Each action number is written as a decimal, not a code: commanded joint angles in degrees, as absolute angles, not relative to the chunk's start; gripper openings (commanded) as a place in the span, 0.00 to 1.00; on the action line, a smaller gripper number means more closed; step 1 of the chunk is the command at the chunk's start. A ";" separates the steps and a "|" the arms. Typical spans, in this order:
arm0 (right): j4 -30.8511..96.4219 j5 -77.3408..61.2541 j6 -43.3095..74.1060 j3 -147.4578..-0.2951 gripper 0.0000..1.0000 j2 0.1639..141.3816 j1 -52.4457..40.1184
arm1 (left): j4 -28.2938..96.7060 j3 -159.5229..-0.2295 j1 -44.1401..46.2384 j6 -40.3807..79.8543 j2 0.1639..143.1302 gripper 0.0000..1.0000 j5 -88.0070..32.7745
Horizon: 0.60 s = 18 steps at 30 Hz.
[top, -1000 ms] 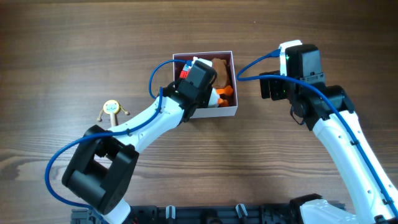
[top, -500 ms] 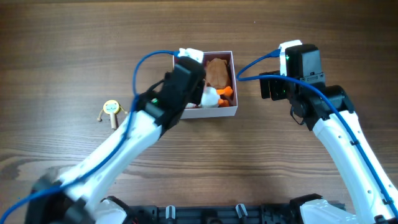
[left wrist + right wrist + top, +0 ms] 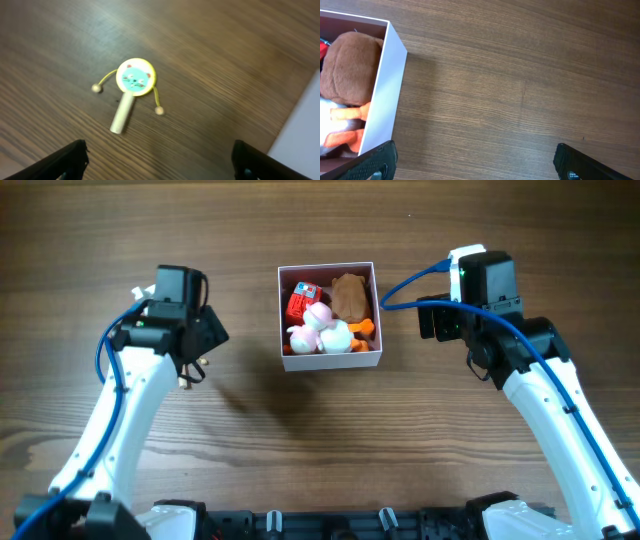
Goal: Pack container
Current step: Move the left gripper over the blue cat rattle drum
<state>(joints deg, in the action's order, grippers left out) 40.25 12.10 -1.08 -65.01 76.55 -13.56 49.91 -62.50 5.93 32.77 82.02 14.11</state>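
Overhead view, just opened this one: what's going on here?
Packing is partway through. The container already holds a brown plush, a pink-and-white plush and a red toy. The left gripper hovers, jaws open, over a small rattle drum lying on the table left of the container. The right gripper sits to the container's right, jaws open and empty.

The container — square, white-walled, open-topped — sits mid-table, holding small toys.
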 commanded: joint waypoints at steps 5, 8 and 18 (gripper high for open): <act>40.10 13.06 0.08 -65.63 1.00 76.18 -13.54 | 48.40 -58.87 0.08 39.05 89.93 0.99 8.21; 40.10 13.06 0.08 -65.63 1.00 76.18 -13.54 | 48.56 -58.81 0.10 39.05 92.25 0.99 8.16; 40.10 13.06 0.08 -65.63 0.99 76.18 -13.54 | 49.84 -57.93 0.10 36.49 92.90 0.95 7.94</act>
